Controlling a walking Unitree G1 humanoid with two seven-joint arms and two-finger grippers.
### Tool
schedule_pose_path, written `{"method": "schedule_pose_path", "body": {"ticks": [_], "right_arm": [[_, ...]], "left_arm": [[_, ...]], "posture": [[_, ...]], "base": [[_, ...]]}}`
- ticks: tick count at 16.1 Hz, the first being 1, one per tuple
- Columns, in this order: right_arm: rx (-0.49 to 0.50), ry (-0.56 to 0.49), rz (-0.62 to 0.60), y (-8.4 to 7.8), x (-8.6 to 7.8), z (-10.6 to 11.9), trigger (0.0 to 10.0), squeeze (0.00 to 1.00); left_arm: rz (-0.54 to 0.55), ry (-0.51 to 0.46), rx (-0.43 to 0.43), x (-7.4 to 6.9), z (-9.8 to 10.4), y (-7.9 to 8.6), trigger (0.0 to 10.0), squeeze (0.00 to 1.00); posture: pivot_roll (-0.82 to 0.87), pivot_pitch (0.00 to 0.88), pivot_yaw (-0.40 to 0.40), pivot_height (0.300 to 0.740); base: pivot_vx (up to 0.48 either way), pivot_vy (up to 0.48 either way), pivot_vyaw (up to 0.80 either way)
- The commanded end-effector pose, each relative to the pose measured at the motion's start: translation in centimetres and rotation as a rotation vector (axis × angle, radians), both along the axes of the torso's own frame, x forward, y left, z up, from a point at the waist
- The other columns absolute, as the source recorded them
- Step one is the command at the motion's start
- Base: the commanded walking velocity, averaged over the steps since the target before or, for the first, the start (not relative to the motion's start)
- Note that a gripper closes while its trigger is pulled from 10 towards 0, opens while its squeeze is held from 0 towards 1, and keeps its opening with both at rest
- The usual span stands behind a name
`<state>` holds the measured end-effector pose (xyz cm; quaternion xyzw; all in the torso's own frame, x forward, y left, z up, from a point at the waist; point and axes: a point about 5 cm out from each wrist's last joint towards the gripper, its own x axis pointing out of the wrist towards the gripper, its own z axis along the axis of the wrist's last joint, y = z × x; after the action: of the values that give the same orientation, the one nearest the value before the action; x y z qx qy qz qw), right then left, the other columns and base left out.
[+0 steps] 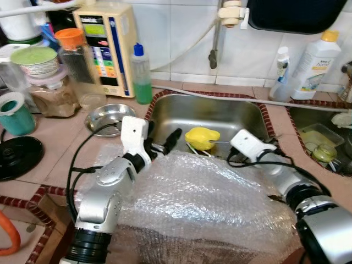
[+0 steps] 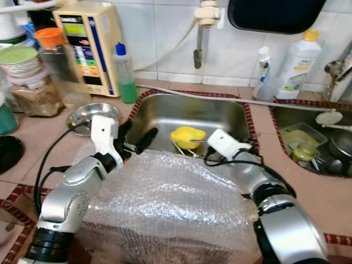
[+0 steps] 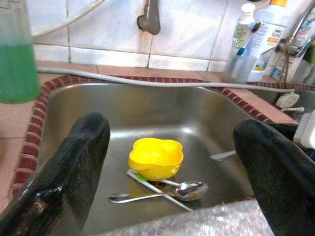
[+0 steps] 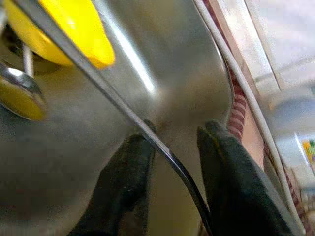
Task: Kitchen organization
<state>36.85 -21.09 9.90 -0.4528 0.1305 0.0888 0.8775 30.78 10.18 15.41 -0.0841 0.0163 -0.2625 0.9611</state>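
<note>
A yellow bowl (image 1: 202, 137) rests in the steel sink (image 1: 220, 113), on top of a spoon (image 3: 189, 189) and other cutlery. My left gripper (image 1: 162, 137) hovers open over the sink's front left rim, and its fingers (image 3: 78, 162) frame the bowl from a distance. My right gripper (image 4: 172, 142) reaches down into the sink to the right of the bowl. It is open around a thin metal utensil handle (image 4: 123, 105) that runs from between the fingers toward the bowl. Both arms reach over a bubble-wrap sheet (image 1: 198, 203).
A green soap bottle (image 1: 142, 74) and a small steel bowl (image 1: 110, 116) stand left of the sink, with jars and containers behind them. White bottles (image 1: 316, 63) stand at the back right. A second sink (image 1: 322, 146) on the right holds dishes. A tap (image 1: 214, 55) hangs above.
</note>
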Motion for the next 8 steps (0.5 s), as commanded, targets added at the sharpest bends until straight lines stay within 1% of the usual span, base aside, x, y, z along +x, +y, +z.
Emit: {"method": "schedule_pose_path", "body": {"ticks": [1, 5, 8], "right_arm": [[0.020, -0.027, -0.023, -0.20, 0.26, 0.54, 10.0, 1.00], [0.068, -0.059, -0.018, 0.30, 0.44, 0.88, 10.0, 1.00], [0.084, -0.015, -0.036, 0.10, 0.17, 0.26, 10.0, 1.00]], "left_arm": [[-0.001, -0.026, 0.007, 0.29, 0.63, -0.40, 10.0, 1.00], [0.000, -0.026, -0.015, 0.33, 0.67, -0.67, 10.0, 1.00], [0.006, -0.028, -0.009, 0.49, 0.77, -0.66, 10.0, 1.00]], "posture": [[0.11, 0.000, 0.042, 0.740], [0.11, 0.000, 0.045, 0.740], [0.11, 0.000, 0.048, 0.740]], "base": [[0.000, 0.000, 0.00], [0.000, 0.000, 0.00], [0.000, 0.000, 0.00]]}}
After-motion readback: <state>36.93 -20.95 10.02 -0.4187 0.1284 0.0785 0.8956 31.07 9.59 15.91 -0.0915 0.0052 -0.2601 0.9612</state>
